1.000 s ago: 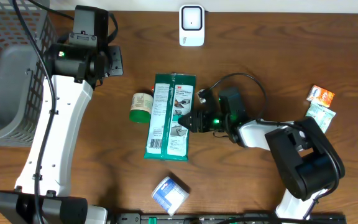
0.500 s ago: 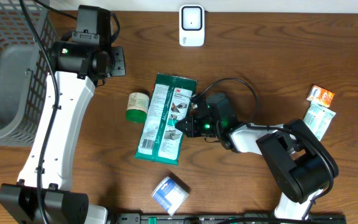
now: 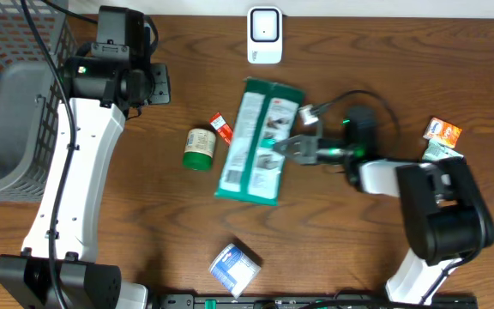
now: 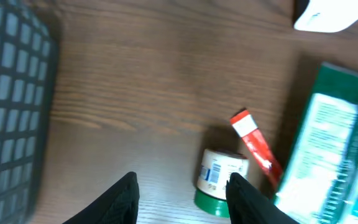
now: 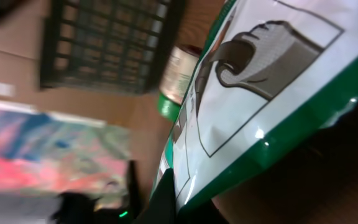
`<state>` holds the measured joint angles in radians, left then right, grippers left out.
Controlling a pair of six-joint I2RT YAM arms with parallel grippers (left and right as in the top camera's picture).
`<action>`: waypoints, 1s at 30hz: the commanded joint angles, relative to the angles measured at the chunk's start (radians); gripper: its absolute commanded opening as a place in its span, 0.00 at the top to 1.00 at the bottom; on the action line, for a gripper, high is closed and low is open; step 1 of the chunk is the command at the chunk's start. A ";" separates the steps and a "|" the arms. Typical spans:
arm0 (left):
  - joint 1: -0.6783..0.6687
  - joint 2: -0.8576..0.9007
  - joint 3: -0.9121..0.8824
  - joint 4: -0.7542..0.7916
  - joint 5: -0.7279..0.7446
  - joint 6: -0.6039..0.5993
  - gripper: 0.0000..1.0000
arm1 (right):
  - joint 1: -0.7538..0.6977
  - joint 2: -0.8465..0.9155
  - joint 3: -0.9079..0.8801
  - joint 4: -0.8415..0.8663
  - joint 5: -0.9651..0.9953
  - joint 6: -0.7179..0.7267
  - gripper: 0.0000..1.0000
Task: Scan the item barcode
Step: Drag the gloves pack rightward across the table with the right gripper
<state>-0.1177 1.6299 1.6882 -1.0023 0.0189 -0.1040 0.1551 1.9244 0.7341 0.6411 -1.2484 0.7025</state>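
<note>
A green packet is being clenched by the right gripper, while the left gripper is being held open.

In the left wrist view most things are fairly sharp. The white scanner is cut off by the top edge and the green packet by the right edge. In the overhead view the basket is cut off at the left. The packet's print cannot be read.
</note>
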 commanded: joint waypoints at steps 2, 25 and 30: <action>0.006 0.008 -0.002 0.011 0.084 0.010 0.53 | -0.115 0.013 -0.006 -0.013 -0.313 0.023 0.99; 0.100 0.012 -0.002 0.009 0.086 0.013 0.49 | -0.214 0.013 -0.120 -0.031 -0.313 -0.122 0.99; 0.100 0.013 -0.002 0.009 0.085 0.014 0.43 | -0.218 0.013 -0.146 -0.031 -0.313 -0.132 0.99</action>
<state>-0.0208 1.6299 1.6882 -0.9905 0.0998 -0.1001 -0.0551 1.9244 0.5991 0.6083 -1.5314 0.6121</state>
